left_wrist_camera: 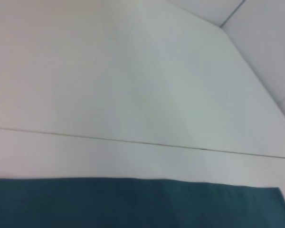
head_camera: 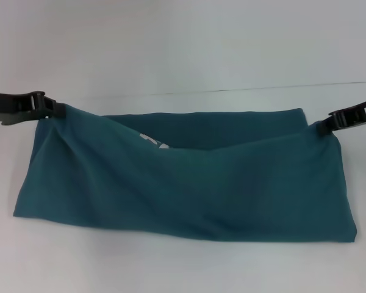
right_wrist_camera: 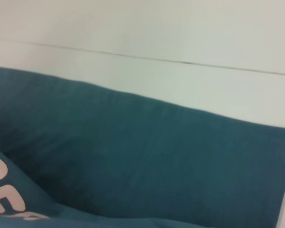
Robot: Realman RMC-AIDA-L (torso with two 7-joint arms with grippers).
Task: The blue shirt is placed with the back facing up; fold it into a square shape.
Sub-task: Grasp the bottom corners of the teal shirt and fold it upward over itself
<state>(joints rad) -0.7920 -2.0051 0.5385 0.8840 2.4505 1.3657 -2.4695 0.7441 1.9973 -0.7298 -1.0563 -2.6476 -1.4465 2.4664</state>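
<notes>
A pale, matte white table (head_camera: 183, 49) fills the head view, crossed by one thin dark seam that runs from 9 o'clock toward 3 o'clock just beyond the cloth; in the left wrist view a second seam angles off a far corner of the surface. The blue shirt (head_camera: 189, 183) lies across the middle of the table as a wide band already doubled over, its near fold resting flat toward 6 o'clock while the upper layer is lifted at both ends and sags in the middle. A bit of white lettering (head_camera: 152, 140) peeks from the gap between the layers, and the right wrist view shows more of those letters on the inner face. The left gripper (head_camera: 53, 110) reaches in level from 9 o'clock, its fingers pinched together on the shirt's upper corner there. The right gripper (head_camera: 327, 126) comes in from 3 o'clock, angled slightly downward, and is likewise clamped on the opposite upper corner, the fabric stretched between the two.
</notes>
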